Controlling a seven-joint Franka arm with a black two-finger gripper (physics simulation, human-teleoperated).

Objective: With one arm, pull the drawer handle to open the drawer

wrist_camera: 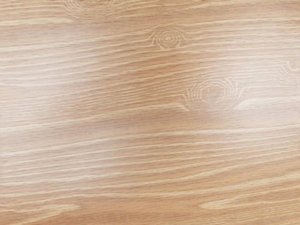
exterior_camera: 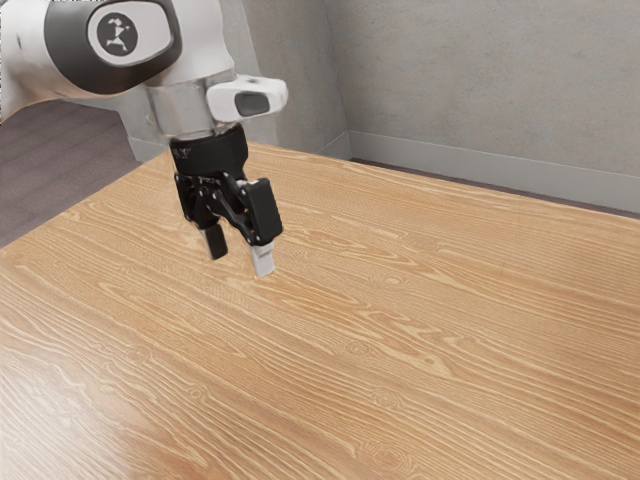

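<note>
My black gripper [exterior_camera: 239, 256] hangs from the white arm at the exterior view's upper left, a little above the wooden table [exterior_camera: 420, 330]. Its two fingers stand apart and point down, one with a pale tip, with nothing between them, so it is open. Under the hand the wrist view looks straight down on the table's bare wood grain [wrist_camera: 150, 117].
The table's far edge runs from the upper left to the right, with a grey wall and a pale baseboard [exterior_camera: 500, 165] behind it. A dark floor [exterior_camera: 60, 170] lies beyond the table's left corner.
</note>
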